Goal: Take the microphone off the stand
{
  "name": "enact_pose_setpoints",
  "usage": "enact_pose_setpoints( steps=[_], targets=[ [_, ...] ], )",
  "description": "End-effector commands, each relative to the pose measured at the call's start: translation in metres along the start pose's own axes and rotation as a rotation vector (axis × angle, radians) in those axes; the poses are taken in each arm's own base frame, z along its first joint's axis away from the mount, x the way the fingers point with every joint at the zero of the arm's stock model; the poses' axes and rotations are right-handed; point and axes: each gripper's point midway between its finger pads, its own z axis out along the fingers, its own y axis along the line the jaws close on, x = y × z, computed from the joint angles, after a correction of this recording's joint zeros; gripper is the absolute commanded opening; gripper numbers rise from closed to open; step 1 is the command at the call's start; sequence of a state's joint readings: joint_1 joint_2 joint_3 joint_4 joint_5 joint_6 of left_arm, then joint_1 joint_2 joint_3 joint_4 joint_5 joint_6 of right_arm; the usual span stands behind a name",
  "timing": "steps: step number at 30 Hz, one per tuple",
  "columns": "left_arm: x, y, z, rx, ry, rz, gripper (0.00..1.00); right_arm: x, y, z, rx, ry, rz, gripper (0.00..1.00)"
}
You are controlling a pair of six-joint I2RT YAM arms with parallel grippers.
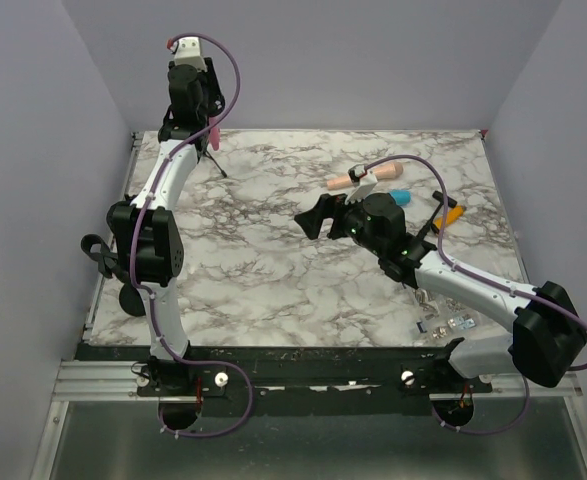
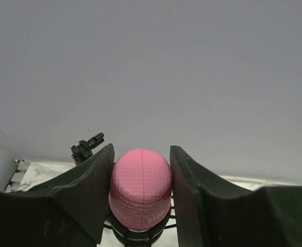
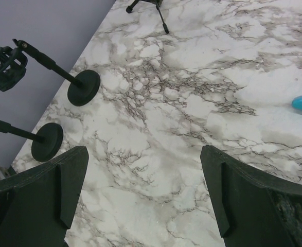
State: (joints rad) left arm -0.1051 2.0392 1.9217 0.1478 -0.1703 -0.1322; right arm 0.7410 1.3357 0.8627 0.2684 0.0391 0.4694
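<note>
A pink microphone (image 2: 140, 188) sits in a black shock mount on a small tripod stand (image 1: 216, 160) at the table's back left. My left gripper (image 2: 140, 180) is closed round the microphone's head, its fingers (image 2: 96, 180) touching both sides. In the top view only a pink sliver (image 1: 214, 134) shows beside the left gripper (image 1: 195, 118). My right gripper (image 3: 143, 193) is open and empty above the middle of the marble table (image 1: 273, 260); it shows in the top view (image 1: 321, 218).
Two black round-base stands (image 3: 83, 87) (image 3: 47, 141) stand at the table's left edge, one with an empty shock mount (image 3: 4, 67). A peach microphone (image 1: 358, 179), a teal one (image 1: 399, 197), an orange item (image 1: 448, 216) and small clips (image 1: 441, 320) lie on the right.
</note>
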Motion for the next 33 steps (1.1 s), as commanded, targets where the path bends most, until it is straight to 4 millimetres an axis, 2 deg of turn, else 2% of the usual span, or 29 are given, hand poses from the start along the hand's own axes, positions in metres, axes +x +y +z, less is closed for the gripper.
enact_pose_setpoints(
  steps=[1, 4, 5, 8, 10, 13, 15, 18, 23, 28, 29, 33],
  targets=[
    [-0.008, -0.002, -0.001, -0.007, -0.01, -0.046, 0.47, -0.002, 0.0, 0.003, 0.008, -0.024, -0.018, 1.0],
    [0.0, 0.0, -0.002, -0.022, 0.019, -0.063, 0.71, -0.003, 0.001, 0.002, 0.005, -0.026, -0.018, 1.0],
    [0.003, 0.001, -0.002, -0.031, 0.026, -0.066, 0.74, -0.005, 0.002, 0.001, 0.002, -0.03, -0.019, 1.0],
    [0.01, 0.002, -0.002, -0.033, 0.048, -0.064, 0.75, -0.004, 0.002, 0.001, 0.001, -0.03, -0.019, 1.0],
    [0.013, 0.002, -0.002, -0.033, 0.055, -0.063, 0.74, -0.005, 0.002, 0.0, 0.002, -0.032, -0.019, 1.0],
    [0.011, 0.001, -0.002, -0.026, 0.053, -0.055, 0.61, -0.005, 0.002, 0.0, 0.003, -0.032, -0.019, 1.0],
    [0.01, -0.001, -0.002, -0.017, 0.054, -0.056, 0.56, -0.006, 0.003, 0.0, 0.002, -0.034, -0.02, 1.0],
    [0.012, 0.0, 0.0, -0.022, 0.069, -0.053, 0.56, -0.006, 0.002, 0.0, 0.005, -0.032, -0.02, 1.0],
    [0.024, 0.001, 0.0, -0.032, 0.095, -0.057, 0.62, -0.005, 0.002, 0.001, 0.006, -0.032, -0.021, 1.0],
    [0.028, 0.0, 0.002, -0.015, 0.116, -0.044, 0.59, -0.005, 0.002, 0.001, 0.006, -0.031, -0.02, 1.0],
    [0.028, 0.0, 0.003, -0.01, 0.128, -0.046, 0.57, -0.005, 0.002, 0.001, 0.006, -0.03, -0.02, 1.0],
    [0.029, -0.006, 0.002, 0.033, 0.153, -0.054, 0.38, -0.006, 0.002, 0.001, 0.006, -0.032, -0.019, 1.0]
  ],
)
